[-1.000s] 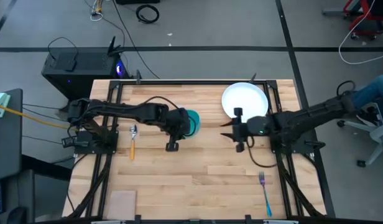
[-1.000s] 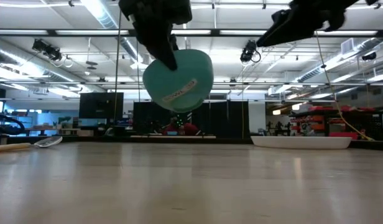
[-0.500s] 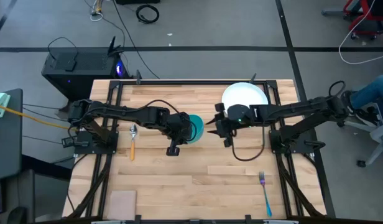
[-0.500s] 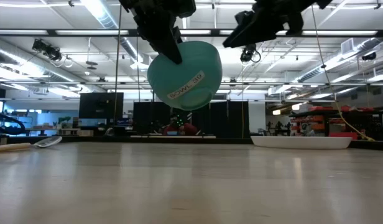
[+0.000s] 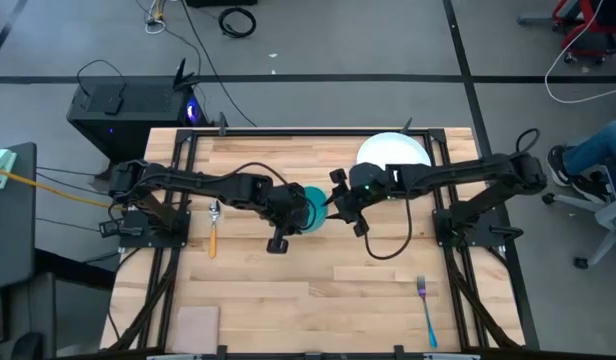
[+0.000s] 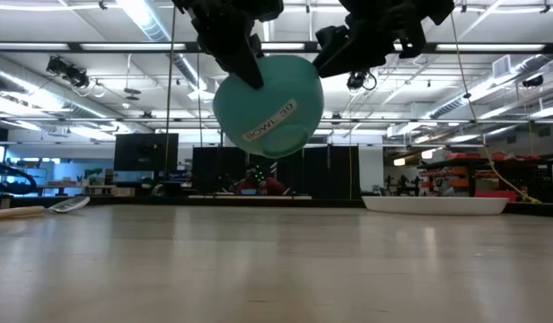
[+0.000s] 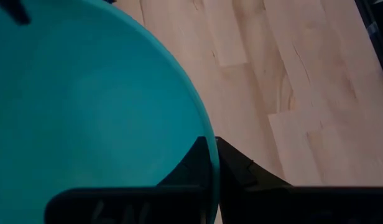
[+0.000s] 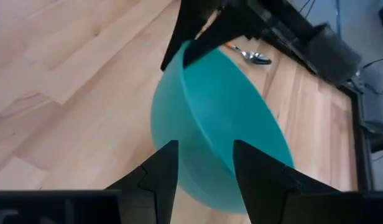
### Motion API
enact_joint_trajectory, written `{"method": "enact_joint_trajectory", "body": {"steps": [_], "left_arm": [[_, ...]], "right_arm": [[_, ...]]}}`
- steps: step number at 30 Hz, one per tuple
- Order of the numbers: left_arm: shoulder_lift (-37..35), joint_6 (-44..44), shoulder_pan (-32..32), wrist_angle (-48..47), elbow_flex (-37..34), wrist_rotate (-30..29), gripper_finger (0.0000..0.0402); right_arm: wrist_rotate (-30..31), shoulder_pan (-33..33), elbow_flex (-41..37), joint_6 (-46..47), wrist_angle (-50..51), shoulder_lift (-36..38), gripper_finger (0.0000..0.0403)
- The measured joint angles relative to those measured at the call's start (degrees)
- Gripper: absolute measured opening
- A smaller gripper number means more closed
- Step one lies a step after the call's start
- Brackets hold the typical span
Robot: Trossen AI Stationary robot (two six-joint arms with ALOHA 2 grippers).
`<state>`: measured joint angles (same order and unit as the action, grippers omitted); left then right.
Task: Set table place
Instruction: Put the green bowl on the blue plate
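On the far left of the table [image 5: 288, 300], well apart from either set of jaws, the orange-handled spoon [image 5: 214, 228] is lying flat, its metal end pointing toward the far edge; the low view is showing it as a small shape resting on the wood at the left.

The left gripper [image 5: 292, 207] is reaching in over the middle of the table and is holding the teal bowl [image 5: 310, 205] up in the air. Its 2 fingers are pinching the bowl's rim, 1 inside the wall and 1 outside, with only the thin wall between them, as the left wrist view is showing. In the low view the bowl [image 6: 266, 106] is hanging tilted, clear of the tabletop, with a pale label strip facing the camera and the dark fingers [image 6: 243, 56] clamping its upper edge.

The right gripper [image 5: 337, 203] is sitting just beside the bowl on the side opposite the left jaws. Its 2 fingers [image 8: 155, 176] are standing apart with a clear gap, holding nothing, and the bowl's rim [image 8: 224, 138] is lying right in front of that gap; whether the tips are touching the bowl cannot be told.

Behind the right jaws, the white plate [image 5: 400, 152] is resting near the far edge. The blue-handled fork [image 5: 426, 311] is lying well apart, near the front right corner.
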<state>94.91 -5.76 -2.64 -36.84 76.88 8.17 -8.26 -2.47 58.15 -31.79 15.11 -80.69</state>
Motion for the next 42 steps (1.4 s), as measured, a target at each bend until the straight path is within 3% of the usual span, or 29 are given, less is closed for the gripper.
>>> {"method": "enact_joint_trajectory", "body": {"steps": [11, 33, 42], "left_arm": [[0.0, -3.2, -0.6, 0.1, 0.0, 0.7, 0.0012], [0.1, -20.0, 2.4, 0.4, 0.1, 1.9, 0.0012], [0.2, -27.7, 4.7, -7.2, 7.7, 4.8, 0.0012]], "right_arm": [[-7.6, -1.6, 0.0, -2.4, 1.6, -0.6, 0.0159], [-8.5, -1.6, 0.1, -2.4, 6.5, -0.1, 0.0139], [-9.1, -1.5, 0.1, -2.4, 6.0, 0.0, 0.0133]]}}
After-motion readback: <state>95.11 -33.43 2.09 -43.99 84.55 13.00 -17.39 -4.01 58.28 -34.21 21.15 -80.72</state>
